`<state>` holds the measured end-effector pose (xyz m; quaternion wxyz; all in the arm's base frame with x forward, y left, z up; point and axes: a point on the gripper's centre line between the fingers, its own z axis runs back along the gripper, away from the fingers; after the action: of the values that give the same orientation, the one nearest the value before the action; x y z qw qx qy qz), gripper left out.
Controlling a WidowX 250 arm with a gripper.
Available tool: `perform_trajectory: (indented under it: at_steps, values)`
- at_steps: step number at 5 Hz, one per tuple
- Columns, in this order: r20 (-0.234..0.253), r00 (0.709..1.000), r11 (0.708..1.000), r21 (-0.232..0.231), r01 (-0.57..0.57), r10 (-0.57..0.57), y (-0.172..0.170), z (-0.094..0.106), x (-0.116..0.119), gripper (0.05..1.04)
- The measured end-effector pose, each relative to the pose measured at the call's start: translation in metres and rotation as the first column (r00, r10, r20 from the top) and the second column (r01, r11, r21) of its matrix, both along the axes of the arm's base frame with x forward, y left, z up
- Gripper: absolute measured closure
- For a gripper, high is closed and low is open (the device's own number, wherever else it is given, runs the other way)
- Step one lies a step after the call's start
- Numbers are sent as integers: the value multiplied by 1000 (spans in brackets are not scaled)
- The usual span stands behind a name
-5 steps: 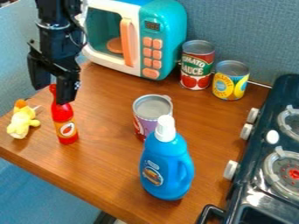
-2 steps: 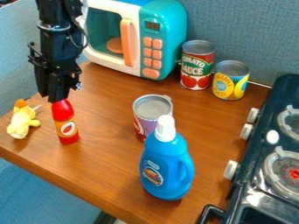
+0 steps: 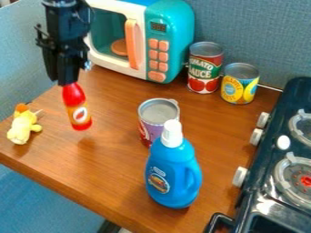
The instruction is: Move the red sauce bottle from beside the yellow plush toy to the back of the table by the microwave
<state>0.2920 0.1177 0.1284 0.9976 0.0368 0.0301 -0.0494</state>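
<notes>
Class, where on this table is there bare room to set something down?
The table's widest patch lies between yellow toy and blue bottle; another, between microwave and purple can. Crowded: purple can beside blue bottle, tomato can beside yellow can. The end effector holds the red bottle above the table.

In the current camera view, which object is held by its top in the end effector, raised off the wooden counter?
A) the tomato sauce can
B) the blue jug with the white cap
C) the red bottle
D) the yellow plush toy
C: the red bottle hangs by its top from the end effector, with its base off the wooden counter and a shadow on the wood below it.
</notes>
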Motion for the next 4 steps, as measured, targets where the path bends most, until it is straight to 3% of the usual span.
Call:
perform_trajectory:
  at_steps: [1,2,4]
  values:
    - [31,1000,1000,-26,-3,3,6,10,26,748]
    - [31,999,999,-45,-11,13,13,10,50,748]
    - [38,998,999,-20,-48,49,41,8,74,748]
